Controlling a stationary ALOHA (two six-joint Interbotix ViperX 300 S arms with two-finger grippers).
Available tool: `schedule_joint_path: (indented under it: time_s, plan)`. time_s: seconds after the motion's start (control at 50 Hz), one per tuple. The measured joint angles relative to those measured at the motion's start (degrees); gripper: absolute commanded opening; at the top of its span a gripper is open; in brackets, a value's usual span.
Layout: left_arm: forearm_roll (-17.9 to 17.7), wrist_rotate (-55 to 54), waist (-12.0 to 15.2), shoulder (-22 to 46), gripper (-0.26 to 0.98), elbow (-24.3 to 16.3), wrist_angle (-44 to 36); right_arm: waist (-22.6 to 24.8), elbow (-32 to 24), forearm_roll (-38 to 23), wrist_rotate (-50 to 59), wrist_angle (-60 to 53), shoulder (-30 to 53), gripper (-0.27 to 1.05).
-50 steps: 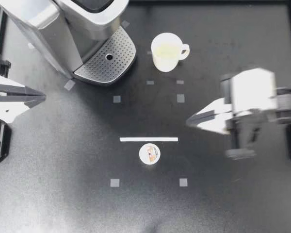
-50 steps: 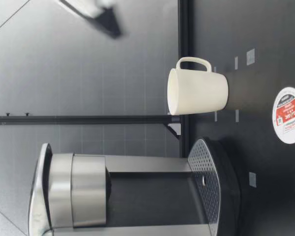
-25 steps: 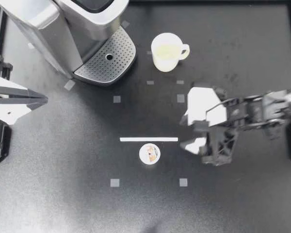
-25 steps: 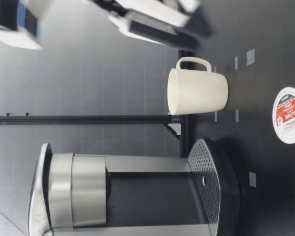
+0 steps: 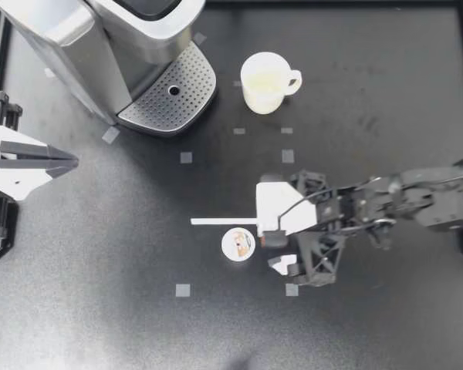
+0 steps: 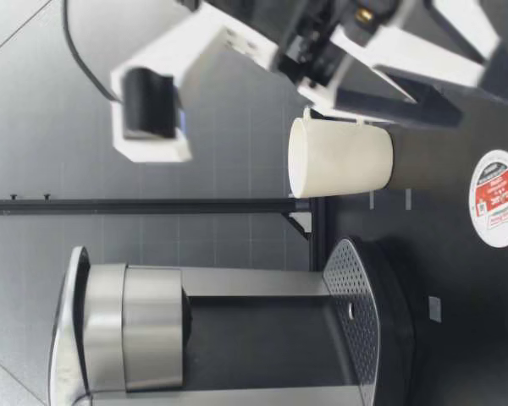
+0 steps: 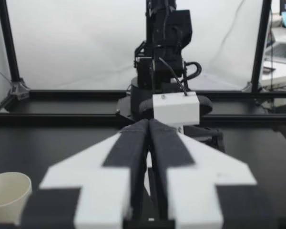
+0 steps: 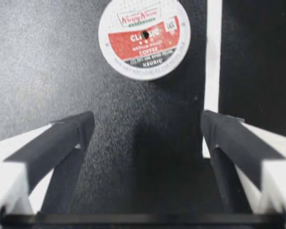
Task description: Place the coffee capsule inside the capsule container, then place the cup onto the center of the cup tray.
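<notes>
The round, white, foil-lidded coffee capsule (image 5: 238,244) sits lid-up just below the frame's centre, free to be grasped. My right gripper (image 5: 275,251), fingers spread wide, hangs just right of it, aimed to straddle it; a second ago it was higher up and a little further right. My left gripper (image 5: 71,162), pinched closed, idles at far left.

1. Print shows on the foil top of the coffee capsule (image 5: 238,244). From above it is only a small reddish and dark patch, and no letters can be made out.
2. In the right wrist view the coffee capsule (image 8: 144,37) shows this print clearly:
   - a line of red script along the rim farthest from the gripper
   - a red band with three lines of white capitals
   - a dark strip with small white letters
   - a small boxed mark at one end of the band
3. In the low view the coffee capsule (image 6: 497,198) shows a red patch with lines of lettering too small to read.
</notes>
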Motion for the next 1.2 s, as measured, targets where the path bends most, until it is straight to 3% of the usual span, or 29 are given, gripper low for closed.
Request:
schedule_joint_path:
  time_s: [0.9,1.04,1.2]
  plan:
    - [0.0,0.1,0.0,0.0,0.13,0.0,0.1,0.1,-6.9,-1.1,-0.5,-4.1,7.2,0.91]
    - [0.1,0.1,0.0,0.0,0.13,0.0,0.1,0.2,-7.6,-1.1,-0.4,-4.1,7.9,0.83]
    - [0.0,-0.3,0.0,0.0,0.13,0.0,0.1,0.2,-8.1,-1.1,-0.4,-3.9,8.3,0.65]
